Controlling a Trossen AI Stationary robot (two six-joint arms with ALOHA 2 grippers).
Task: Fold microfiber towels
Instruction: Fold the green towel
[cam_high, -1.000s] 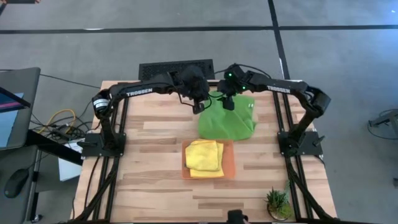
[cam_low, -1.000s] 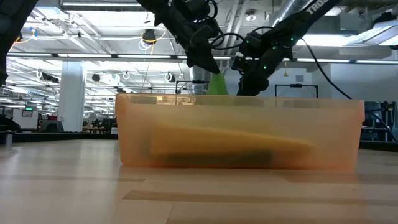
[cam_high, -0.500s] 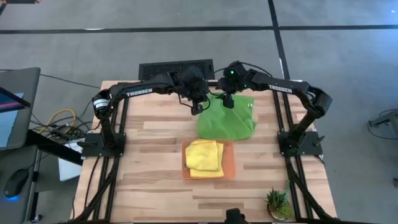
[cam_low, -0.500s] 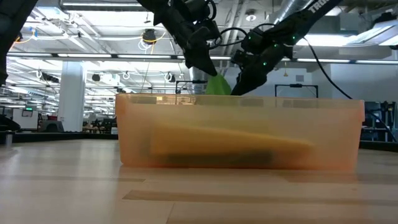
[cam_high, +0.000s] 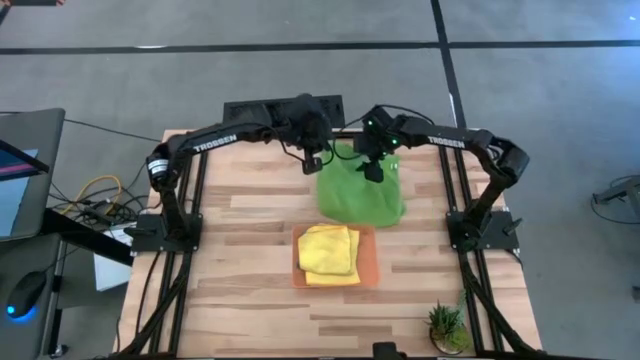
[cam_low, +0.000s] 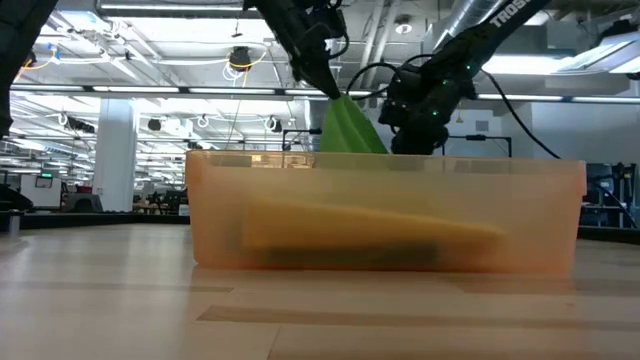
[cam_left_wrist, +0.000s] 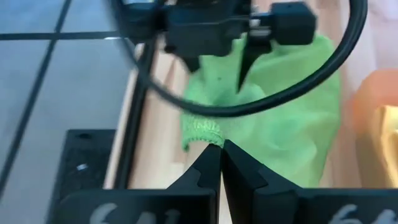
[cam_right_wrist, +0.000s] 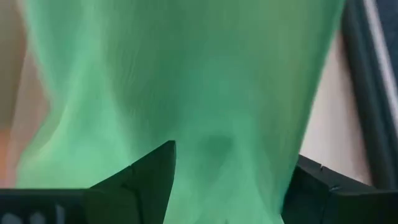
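A lime green towel (cam_high: 362, 195) lies rumpled on the table's far middle; it also shows in the low view (cam_low: 350, 130). My left gripper (cam_high: 313, 165) is shut on its far left corner, raised off the table. My right gripper (cam_high: 373, 172) is open over the towel's far part, with green cloth (cam_right_wrist: 186, 81) showing between its fingers. Folded yellow towels (cam_high: 328, 250) lie in the orange tray (cam_high: 368, 262) near the middle. No teal towel is in view. My left gripper pinches the green towel's hemmed corner (cam_left_wrist: 205, 132) between its two fingertips, slanting down from the far left. The corner is lifted, and the cloth hangs from it in a slack slope (cam_low: 352, 128) down to the table. I cannot tell whether my right gripper touches the towel.
The translucent orange tray (cam_low: 380, 210) stands between the towel and the near edge. A small potted plant (cam_high: 447, 328) stands at the near right corner. A black box (cam_high: 283, 108) sits at the far edge. Bare wood lies left and right of the tray.
My left gripper has gone up and a little toward the far left, raising the towel's corner higher. My right gripper has gone a little toward the near edge over the towel. The towel's far right part has drawn inward; its near part has stayed on the table.
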